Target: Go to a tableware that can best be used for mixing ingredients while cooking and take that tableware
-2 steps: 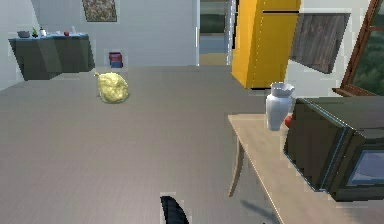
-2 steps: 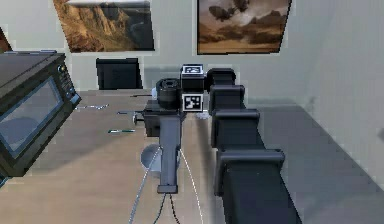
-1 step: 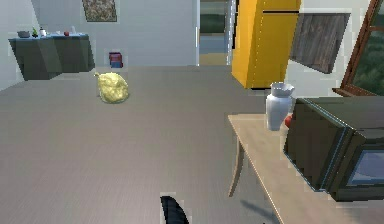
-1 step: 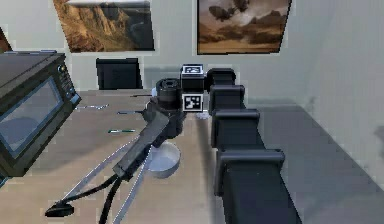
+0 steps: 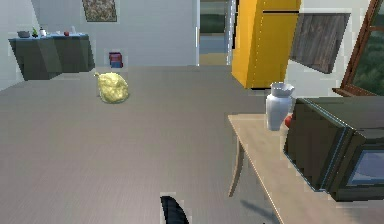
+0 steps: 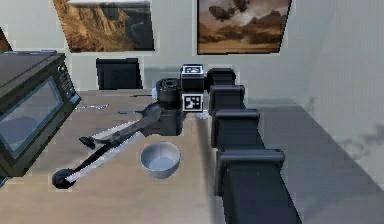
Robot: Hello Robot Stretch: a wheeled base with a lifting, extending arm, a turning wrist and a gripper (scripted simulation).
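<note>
The dark arm [image 6: 240,150] reaches out over the wooden bench [image 6: 120,200], and past its two white marker squares [image 6: 192,84] the jaws angle down toward the near edge, thin fingers [image 6: 108,152] low over the tabletop. The jaws are spread, and they hold nothing. The pale bowl [image 6: 160,158] sits on the bench just beside those fingers, on the arm's side of them. A dark microwave [image 6: 35,110] stands at the arm side view's left. In the forward view a white vase [image 5: 279,105] stands on the same bench beside it.
</note>
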